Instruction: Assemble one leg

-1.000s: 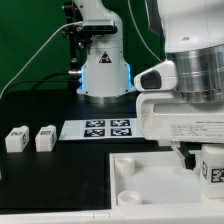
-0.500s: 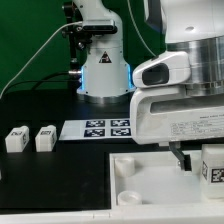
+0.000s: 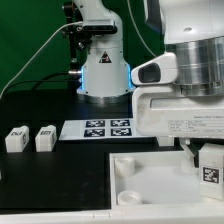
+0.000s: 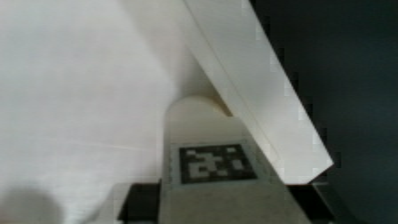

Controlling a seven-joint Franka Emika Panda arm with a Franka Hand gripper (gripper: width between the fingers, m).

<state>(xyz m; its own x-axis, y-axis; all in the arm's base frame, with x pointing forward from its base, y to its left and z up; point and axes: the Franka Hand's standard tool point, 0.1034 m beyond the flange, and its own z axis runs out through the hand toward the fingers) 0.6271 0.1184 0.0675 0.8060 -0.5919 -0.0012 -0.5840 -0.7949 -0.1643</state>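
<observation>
Gripper (image 3: 203, 152): lower right of the exterior view, jaws closed on the leg (image 3: 209, 172).
Leg, position: held over the tray-like part (image 3: 150, 180), just inside its right rim; contact with the tray cannot be told.
Leg, appearance: white block (image 4: 210, 150), black-and-white tag on one face.
Edges: wrist view shows the tray's raised rim (image 4: 258, 90) running diagonally, close beside the leg.
Open room: two spare legs (image 3: 30, 138) and the marker board (image 3: 98, 129) lie well apart, at centre left.

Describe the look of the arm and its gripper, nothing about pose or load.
The arm has smooth, rounded white-and-grey casings. Its boxy white hand section carries a label of small dark print. The gripper beneath it has dark fingers, mostly hidden. A thin white cable runs behind the base in the exterior view.
</observation>
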